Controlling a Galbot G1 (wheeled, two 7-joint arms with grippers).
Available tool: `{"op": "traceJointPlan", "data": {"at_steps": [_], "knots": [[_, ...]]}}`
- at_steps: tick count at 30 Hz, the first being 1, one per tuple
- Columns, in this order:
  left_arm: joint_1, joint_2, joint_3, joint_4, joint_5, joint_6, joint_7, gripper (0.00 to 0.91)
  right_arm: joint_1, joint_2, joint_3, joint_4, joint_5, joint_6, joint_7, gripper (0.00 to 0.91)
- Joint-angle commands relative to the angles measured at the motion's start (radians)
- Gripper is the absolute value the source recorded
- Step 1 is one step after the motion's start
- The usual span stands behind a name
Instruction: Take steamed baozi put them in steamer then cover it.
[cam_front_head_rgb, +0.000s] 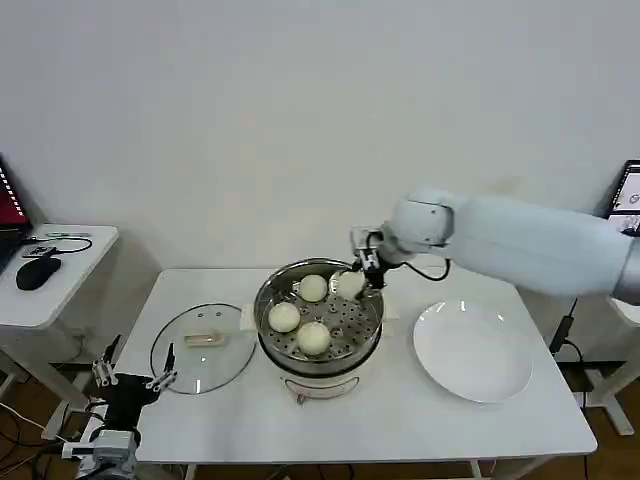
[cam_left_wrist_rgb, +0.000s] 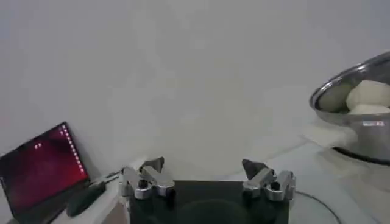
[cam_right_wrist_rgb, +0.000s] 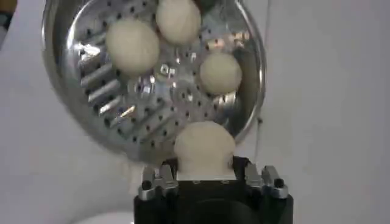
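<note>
While our right end effector (cam_front_head_rgb: 362, 268) gripped a fourth baozi (cam_front_head_rgb: 350, 285) at frame centre over the steamer (cam_front_head_rgb: 318, 318), our left end effector (cam_front_head_rgb: 132, 378) waited open, lower left.

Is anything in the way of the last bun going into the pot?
No, nothing visible. The right gripper holds the fourth bun right over the pot's open back edge. The lid lies off to the pot's left, and three buns already inside leave a bare patch of tray under it.
</note>
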Motion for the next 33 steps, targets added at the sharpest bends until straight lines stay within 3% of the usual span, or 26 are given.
{"op": "traceJointPlan", "data": {"at_steps": [1, 8, 28, 29, 30, 33], "knots": [[0.0, 0.001, -0.003, 0.004, -0.002, -0.001, 0.0, 0.907, -0.025, 0.108, -0.031, -0.031, 0.109, -0.112, 0.066, 0.605], [0.0, 0.003, -0.011, 0.009, -0.008, -0.003, 0.0, 0.907, -0.054, 0.125, -0.034, -0.067, 0.098, -0.156, 0.073, 0.605], [0.003, 0.001, -0.017, 0.019, -0.012, -0.01, -0.001, 0.907, -0.109, 0.141, -0.023, -0.123, 0.011, -0.147, 0.05, 0.605], [0.003, 0.001, -0.018, 0.019, -0.012, -0.01, -0.001, 0.907, -0.11, 0.141, -0.023, -0.124, 0.01, -0.146, 0.05, 0.615], [0.003, 0.001, -0.018, 0.019, -0.012, -0.01, -0.001, 0.907, -0.11, 0.142, -0.023, -0.124, 0.011, -0.146, 0.05, 0.796], [0.005, 0.0, -0.019, 0.017, -0.012, -0.011, -0.001, 0.907, -0.112, 0.14, -0.02, -0.125, 0.002, -0.146, 0.049, 0.907]]}}
